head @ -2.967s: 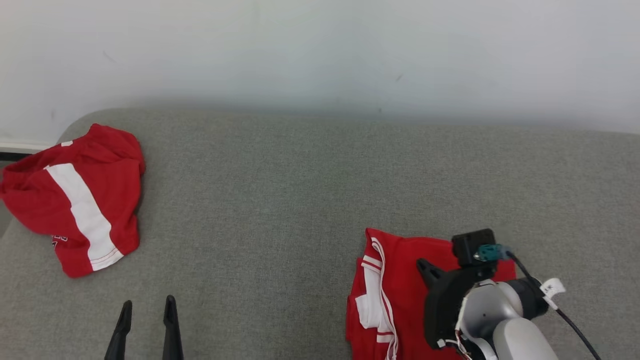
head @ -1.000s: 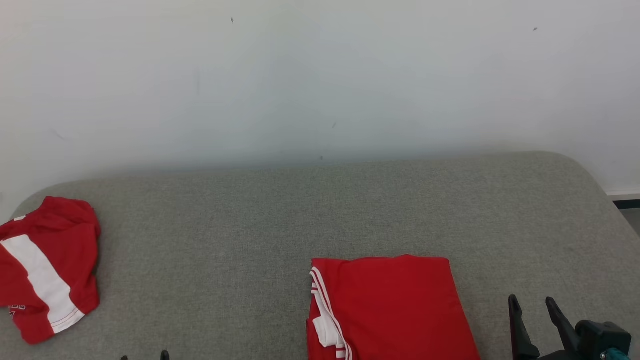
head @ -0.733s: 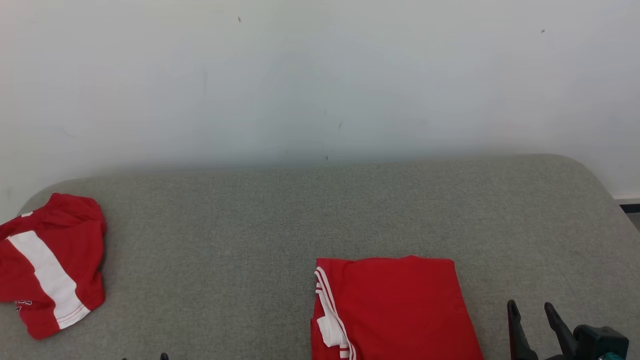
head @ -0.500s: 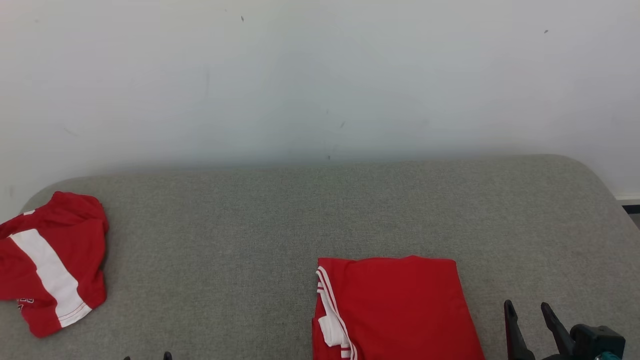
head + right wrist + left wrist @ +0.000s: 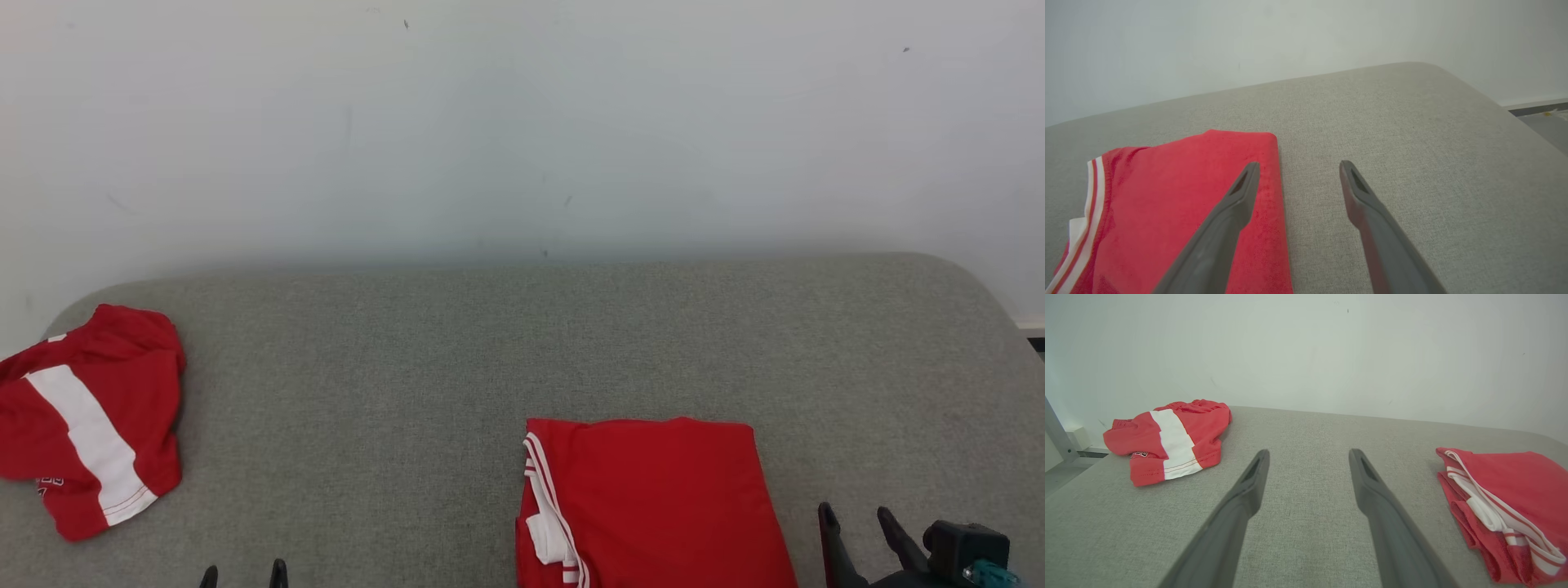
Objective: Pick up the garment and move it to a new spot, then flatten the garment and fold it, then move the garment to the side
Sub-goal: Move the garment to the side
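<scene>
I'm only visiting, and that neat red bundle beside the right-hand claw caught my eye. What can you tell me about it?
The folded red garment looks like soft knit fabric, folded into a tidy, roughly rectangular stack with a smooth top. White-striped trim runs along its left edge, where the layers show. It lies flat on the grey padded surface, toward the right. Nothing grips it: the right gripper stands open beside its right edge.

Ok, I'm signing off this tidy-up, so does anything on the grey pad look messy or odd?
Yes: the crumpled garment at the left edge of the pad lies in a heap, unfolded. The folded garment on the right looks neat. Nothing spilled or damaged.
</scene>
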### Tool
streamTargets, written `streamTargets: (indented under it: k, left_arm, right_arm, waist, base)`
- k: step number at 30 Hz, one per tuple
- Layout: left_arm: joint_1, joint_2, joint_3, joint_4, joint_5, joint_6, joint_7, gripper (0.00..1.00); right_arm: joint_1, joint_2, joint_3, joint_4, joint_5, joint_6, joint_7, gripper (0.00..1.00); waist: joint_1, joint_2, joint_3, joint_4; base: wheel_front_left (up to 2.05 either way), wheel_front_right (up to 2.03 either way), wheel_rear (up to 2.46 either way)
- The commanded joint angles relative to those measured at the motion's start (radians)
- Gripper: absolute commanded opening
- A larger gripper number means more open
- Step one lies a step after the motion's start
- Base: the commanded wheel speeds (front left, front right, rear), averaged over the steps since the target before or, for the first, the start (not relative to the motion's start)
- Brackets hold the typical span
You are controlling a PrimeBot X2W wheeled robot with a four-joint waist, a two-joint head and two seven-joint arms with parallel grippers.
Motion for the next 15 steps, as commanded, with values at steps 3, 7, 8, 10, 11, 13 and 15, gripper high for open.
streamTargets:
  k: [3, 7, 8, 10, 11, 13, 15]
  left_arm:
    - [-0.015, 0.01, -0.008, -0.031, 0.002, -0.008, -0.003, 1.0]
    - [-0.027, 0.018, -0.014, -0.053, 0.005, -0.015, -0.003, 1.0]
    - [-0.029, 0.019, -0.018, -0.057, 0.006, -0.016, -0.003, 1.0]
    - [-0.031, 0.019, -0.023, -0.059, 0.006, -0.015, -0.003, 1.0]
    - [-0.032, 0.019, -0.03, -0.058, 0.005, -0.015, -0.003, 1.0]
    - [-0.042, 0.019, -0.042, -0.052, 0.001, -0.019, -0.003, 1.0]
    - [-0.05, 0.019, -0.053, -0.046, -0.005, -0.022, -0.003, 1.0]
  right_arm:
    - [-0.022, 0.002, 0.006, -0.015, 0.003, 0.0, 0.172, 1.0]
    - [-0.04, 0.001, -0.006, -0.053, 0.031, 0.0, 0.385, 1.0]
    - [-0.053, -0.006, -0.001, -0.062, 0.022, 0.0, 0.43, 1.0]
    - [-0.068, -0.015, -0.007, -0.072, 0.012, 0.0, 0.464, 1.0]
    - [-0.082, -0.014, -0.027, -0.074, 0.005, 0.0, 0.497, 1.0]
    - [-0.103, -0.008, -0.047, -0.062, -0.012, 0.0, 0.559, 1.0]
    - [-0.135, -0.006, -0.062, -0.047, -0.036, 0.0, 0.599, 1.0]
  waist:
    - [0.0, 0.0, 0.007, 0.014]
    - [0.0, 0.0, 0.023, 0.022]
    - [0.0, 0.0, 0.029, 0.025]
    - [0.0, 0.0, 0.037, 0.029]
    - [0.0, 0.0, 0.044, 0.032]
    - [0.0, 0.0, 0.061, 0.039]
    - [0.0, 0.0, 0.077, 0.048]
  base:
    - [0.0, 0.0, 0.0]
    - [0.0, 0.0, 0.0]
    - [0.0, 0.0, 0.0]
    - [0.0, 0.0, 0.0]
    - [0.0, 0.0, 0.0]
    - [0.0, 0.0, 0.0]
    - [0.0, 0.0, 0.0]
